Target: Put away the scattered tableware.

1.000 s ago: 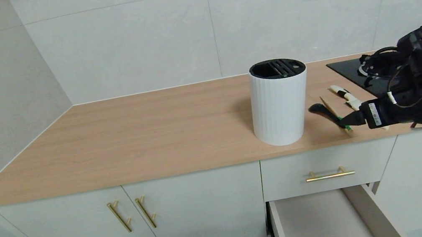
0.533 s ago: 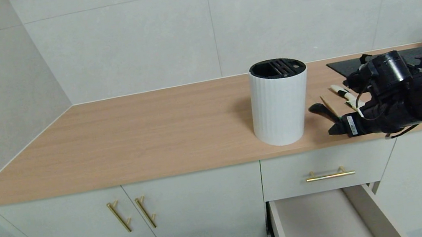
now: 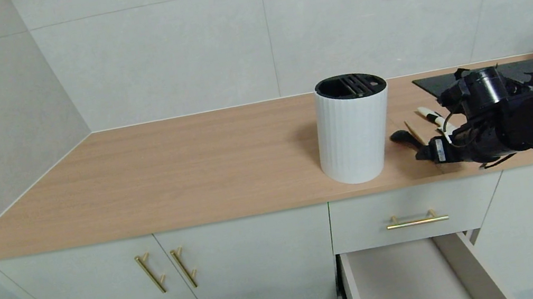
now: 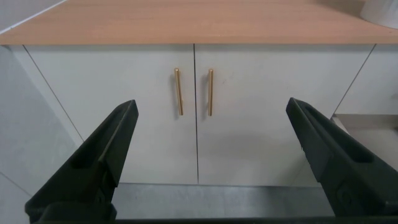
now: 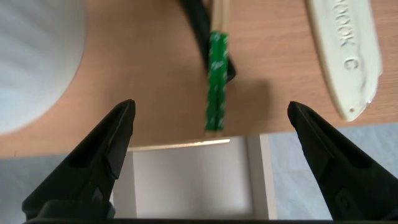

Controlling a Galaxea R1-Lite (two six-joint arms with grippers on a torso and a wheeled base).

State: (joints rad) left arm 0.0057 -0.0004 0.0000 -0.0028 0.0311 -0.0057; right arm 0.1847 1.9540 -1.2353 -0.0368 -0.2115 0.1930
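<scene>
Head view: forward-down over counter (image 3: 169, 175); right wrist close above its front edge — left wrist level, facing cabinet doors (image 4: 249, 124).

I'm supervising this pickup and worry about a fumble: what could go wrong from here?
1. The chopsticks end close to the counter edge above the open drawer; a nudge from the right claw could tip them off.
2. The black spoon lies against them, so the claw may catch both.
3. The white holder stands close; the claw could bump it.
</scene>
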